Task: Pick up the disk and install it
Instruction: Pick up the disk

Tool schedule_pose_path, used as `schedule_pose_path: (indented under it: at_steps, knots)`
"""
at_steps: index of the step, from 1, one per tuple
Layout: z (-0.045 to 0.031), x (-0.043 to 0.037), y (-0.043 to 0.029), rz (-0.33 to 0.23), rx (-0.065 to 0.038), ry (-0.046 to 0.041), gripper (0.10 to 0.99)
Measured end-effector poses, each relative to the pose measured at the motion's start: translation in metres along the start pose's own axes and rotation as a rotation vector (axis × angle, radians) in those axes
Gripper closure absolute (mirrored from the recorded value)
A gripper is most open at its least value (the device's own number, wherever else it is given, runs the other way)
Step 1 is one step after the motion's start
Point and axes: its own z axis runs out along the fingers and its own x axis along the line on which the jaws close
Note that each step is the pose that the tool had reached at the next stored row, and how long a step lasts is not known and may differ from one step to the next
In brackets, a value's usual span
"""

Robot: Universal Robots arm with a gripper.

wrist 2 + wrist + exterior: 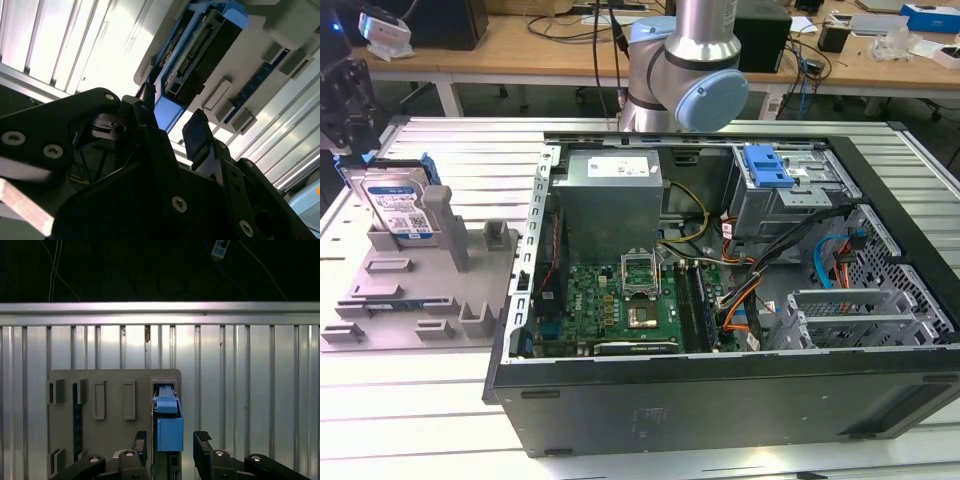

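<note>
One disk stands on its edge at about nine o'clock in the exterior view, well apart from the open computer case. It is a flat rectangular body of silver metal with a white-and-blue label, and a blue plastic carrier frames it. The label face looks toward about six o'clock, and the disk leans slightly back. Its lower part sits in a slot of the grey fixture plate, so I cannot tell if the long axis is upright or lying. The upper edge runs roughly from nine to three o'clock. The plate is matt plastic with blocky posts and rectangular pockets, and it lies on the ribbed aluminium table.

At about ten o'clock the gripper hangs just above the disk. In the first wrist view its two black fingers are spread, one on each side of the carrier's thin end. A small gap is on each side, and they pinch nothing.

Further right, the black case lies on its side. Inside it are a grey power supply and a green motherboard. At about one o'clock a blue bracket sits on top of the grey metal drive cage.
</note>
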Motion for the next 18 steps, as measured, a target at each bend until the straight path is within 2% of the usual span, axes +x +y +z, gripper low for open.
schedule_pose_path:
  at_steps: [9, 18]
  knots:
    - [0.0043, -0.0001, 0.0020, -0.003, 0.000, 0.0000, 0.588]
    - [0.0118, -0.0003, 0.0019, -0.004, 0.000, 0.0001, 0.588]
